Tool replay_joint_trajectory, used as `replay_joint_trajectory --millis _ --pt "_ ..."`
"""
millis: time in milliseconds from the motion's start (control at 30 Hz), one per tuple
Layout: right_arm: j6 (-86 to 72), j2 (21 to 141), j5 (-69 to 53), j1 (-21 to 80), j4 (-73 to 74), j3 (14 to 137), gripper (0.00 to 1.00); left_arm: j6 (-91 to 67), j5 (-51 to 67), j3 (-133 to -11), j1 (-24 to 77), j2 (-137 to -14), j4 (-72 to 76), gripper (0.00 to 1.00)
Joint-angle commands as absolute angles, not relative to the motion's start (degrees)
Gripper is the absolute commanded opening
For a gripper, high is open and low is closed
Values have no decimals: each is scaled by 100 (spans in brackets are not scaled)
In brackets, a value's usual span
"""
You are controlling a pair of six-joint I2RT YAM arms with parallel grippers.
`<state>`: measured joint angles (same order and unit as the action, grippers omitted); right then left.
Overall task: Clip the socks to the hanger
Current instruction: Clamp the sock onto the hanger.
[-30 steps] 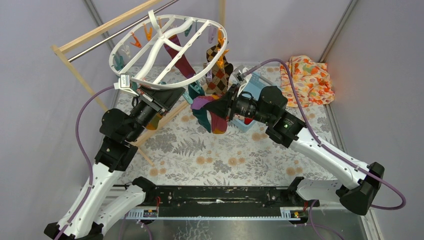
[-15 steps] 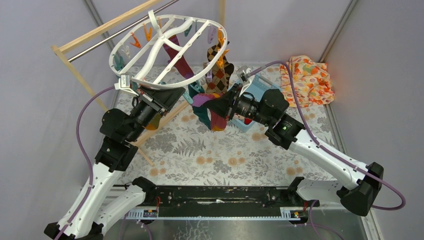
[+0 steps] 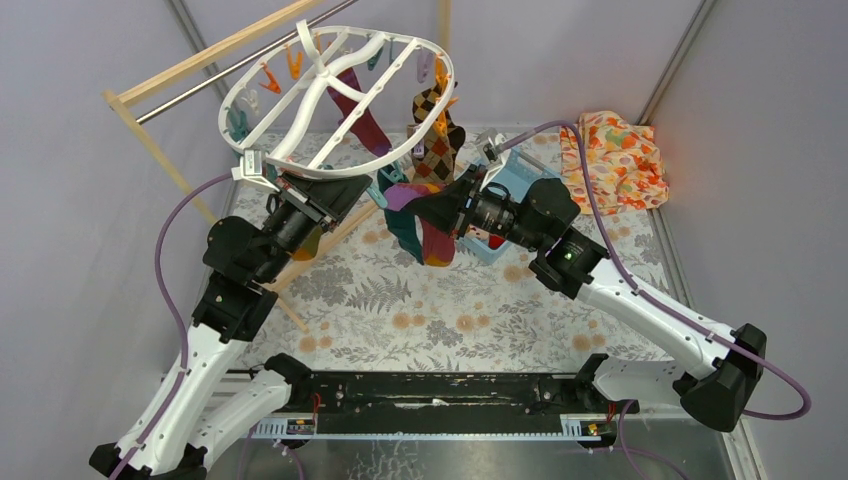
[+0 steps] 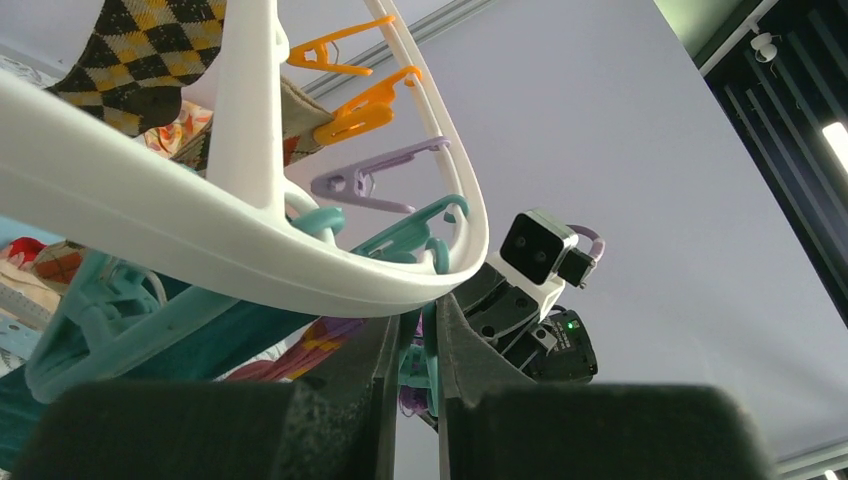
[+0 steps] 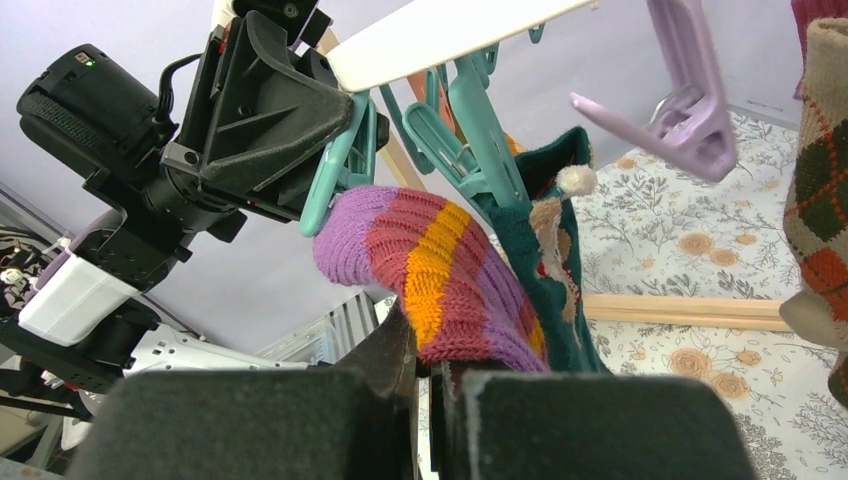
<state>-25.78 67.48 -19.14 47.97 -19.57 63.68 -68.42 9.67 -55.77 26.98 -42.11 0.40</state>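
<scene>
Under the hanger [image 5: 440,30], teal sock [image 5: 575,310] half-hidden.

The counter [image 3: 440,310] is covered with a pale sheet printed with grey ferns and small orange flowers. In its far right corner a crumpled orange floral cloth [image 3: 612,160] lies against the wall. A pale blue container [image 3: 512,168] sits near the far middle, partly hidden. The wooden rack [image 3: 160,150] stands on the left side, one leg slanting forward. A black rail [image 3: 440,390] runs along the near edge.

Left hand [image 4: 418,322] raised, clamped tight; right hand [image 5: 427,352] facing it, clamped tight.
</scene>
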Motion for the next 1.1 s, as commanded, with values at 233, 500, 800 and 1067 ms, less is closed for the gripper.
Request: replay_joint_trajectory --millis 233,500,800,1067 --pt "-2606 6730 -2007 4845 -2312 6384 0 -7029 1029 -5574 2725 -4264 352 0" --pt "-2656 6850 -2087 4846 -2347 6446 0 -7066 1047 -5572 2725 -4297 396 0" --pt "-2680 6881 -2101 4842 -2373 6481 0 -7041 1063 -5542 2725 -4263 374 0" --pt "-2659 6890 -2106 4844 -2329 6539 0 -7001 1072 -5490 2724 -4242 378 13"
